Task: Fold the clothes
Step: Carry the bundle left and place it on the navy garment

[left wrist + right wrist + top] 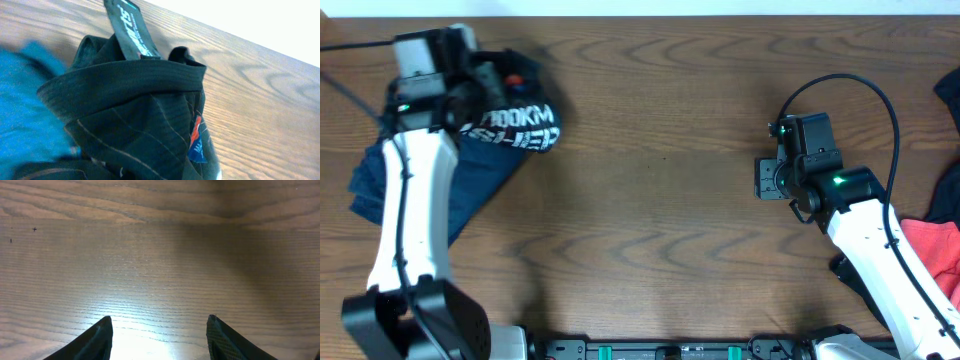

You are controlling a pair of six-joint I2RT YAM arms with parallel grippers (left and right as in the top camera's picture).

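Observation:
The clothes are at the table's far left. A black jersey [515, 125] with white print is bunched there, partly over a navy garment [375, 185]. My left gripper [485, 75] holds the jersey up above the table. In the left wrist view the jersey [135, 110] with its thin contour lines and collar band fills the middle of the frame and hides the fingers; the gripper is shut on its cloth. Blue cloth [25, 110] shows beside it. My right gripper [760, 178] hangs open over bare wood at the right, nothing between its fingertips [102, 330].
A coral-red garment [935, 245] lies at the right edge beside the right arm. A dark piece of cloth [948, 95] shows at the upper right edge. The wooden table [660, 120] stretches between the two arms.

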